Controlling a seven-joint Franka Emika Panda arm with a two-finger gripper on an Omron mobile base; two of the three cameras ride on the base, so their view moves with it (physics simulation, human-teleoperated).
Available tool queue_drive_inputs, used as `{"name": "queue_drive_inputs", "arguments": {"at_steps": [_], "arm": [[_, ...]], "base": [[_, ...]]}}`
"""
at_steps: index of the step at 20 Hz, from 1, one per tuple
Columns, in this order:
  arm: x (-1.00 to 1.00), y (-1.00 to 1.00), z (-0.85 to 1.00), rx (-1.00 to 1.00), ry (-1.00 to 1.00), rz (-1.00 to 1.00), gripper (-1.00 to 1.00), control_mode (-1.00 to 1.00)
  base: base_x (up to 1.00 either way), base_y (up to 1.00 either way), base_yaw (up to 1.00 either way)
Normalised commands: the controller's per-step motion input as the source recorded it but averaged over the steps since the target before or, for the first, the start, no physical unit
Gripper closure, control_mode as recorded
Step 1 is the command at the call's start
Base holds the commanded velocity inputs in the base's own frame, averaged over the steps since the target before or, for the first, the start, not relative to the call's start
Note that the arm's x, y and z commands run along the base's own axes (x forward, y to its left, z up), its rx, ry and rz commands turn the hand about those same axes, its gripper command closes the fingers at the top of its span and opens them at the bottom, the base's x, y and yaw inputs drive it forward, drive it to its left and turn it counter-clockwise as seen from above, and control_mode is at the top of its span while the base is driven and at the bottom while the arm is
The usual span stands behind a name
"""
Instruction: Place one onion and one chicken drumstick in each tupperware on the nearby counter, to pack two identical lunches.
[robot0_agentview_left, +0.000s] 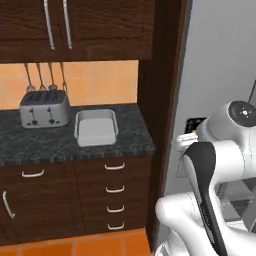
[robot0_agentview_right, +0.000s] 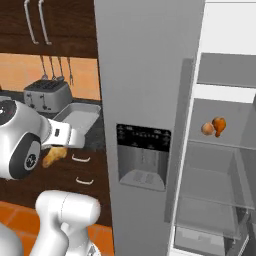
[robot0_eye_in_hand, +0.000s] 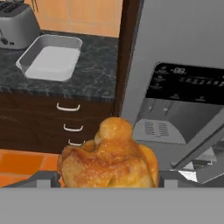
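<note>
Right base view showed the tall grey fridge with its door open, and on a bare shelf inside sat a small round tan onion touching a golden orange-brown chicken drumstick. Beside the fridge ran the long dark marbled stone counter; a silver toaster stood at its back edge, with a shallow pale grey rectangular tupperware just beside it, near the counter's fridge end and empty. The two-finger gripper was clamped on a second golden-brown drumstick, carried off the counter's front edge, over the drawers. My judgement: carry it high over the tray's flat rim, centre it above the bare floor, lower close, then release, leaving room for an onion.
</note>
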Motion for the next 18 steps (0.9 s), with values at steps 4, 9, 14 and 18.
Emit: {"name": "queue_drive_inputs", "arguments": {"at_steps": [4, 9, 14, 18], "arm": [[0.00, 0.00, 0.00, 0.00, 0.00, 0.00, 1.00, 1.00], [0.00, 0.00, 0.00, 0.00, 0.00, 0.00, 1.00, 1.00], [0.00, 0.00, 0.00, 0.00, 0.00, 0.00, 1.00, 1.00], [0.00, 0.00, 0.00, 0.00, 0.00, 0.00, 1.00, 1.00]], "base": [[0.27, 1.00, 0.00], [0.41, 0.85, -0.15], [0.30, 0.54, -0.28], [0.26, 0.22, -0.28]]}}
